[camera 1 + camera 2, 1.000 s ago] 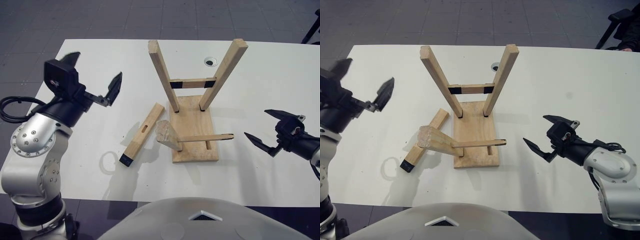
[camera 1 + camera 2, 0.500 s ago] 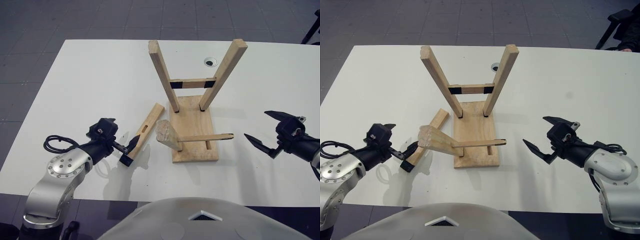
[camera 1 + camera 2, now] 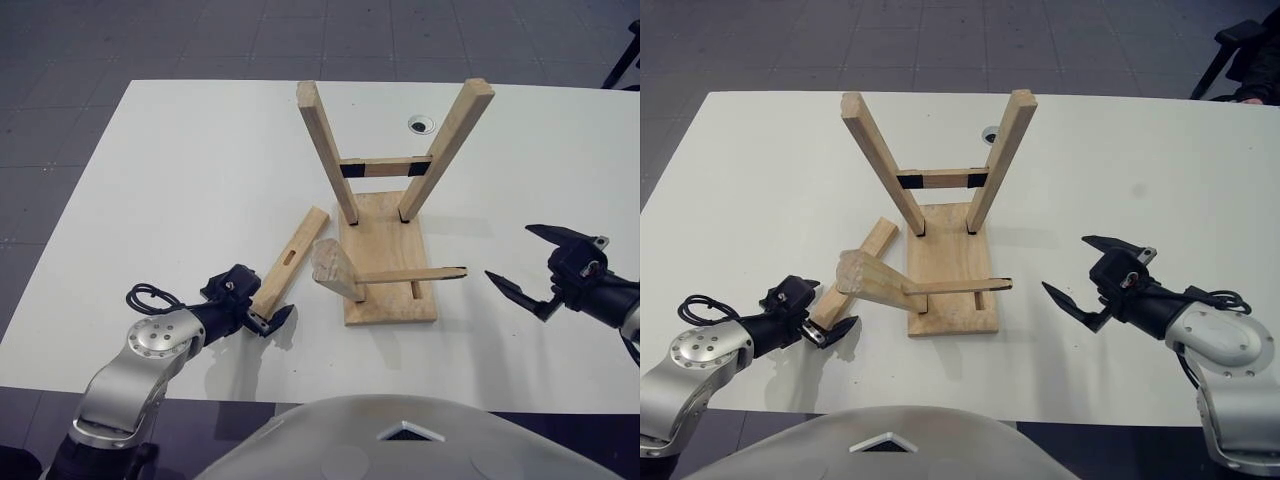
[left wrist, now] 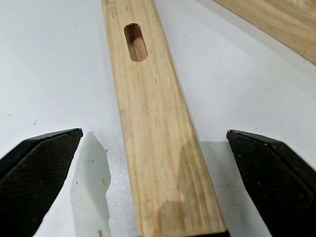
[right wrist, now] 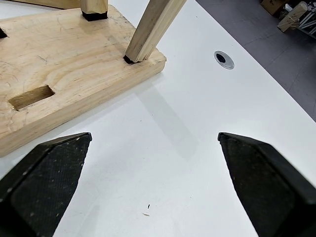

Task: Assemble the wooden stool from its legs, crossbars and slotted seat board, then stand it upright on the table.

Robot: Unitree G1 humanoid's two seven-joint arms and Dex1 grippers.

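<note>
Left hand (image 3: pixel 268 320) low on the worktop (image 3: pixel 170 170), fingers (image 4: pixel 39 168) spread either side of the near end of the loose leg (image 4: pixel 148 98). Released, nothing gripped yet. Slanting away beyond that hand: the leg, flat, mortise (image 4: pixel 135 42) up.

Between the two hands: seat board (image 3: pixel 385 245), underside up, pair of legs (image 3: pixel 325 150) upright at its far end, joined by a crossbar (image 3: pixel 385 166). Third leg (image 3: pixel 330 268) at the corner nearest the left hand, carrying a second crossbar (image 3: pixel 410 275) whose free end points toward the right hand (image 3: pixel 507 250). Possibly not fully seated; hard to judge from above.

Right hand wide open, empty, just off the board's side. One slot (image 5: pixel 29 96) unfilled, on that hand's side.

Step in hand, by the look of it: picking up the fourth leg. Next: close on the leg, lift, stand it on end, bring mortise onto the free crossbar end and foot into the empty slot. Turning the stool over not yet due.
</note>
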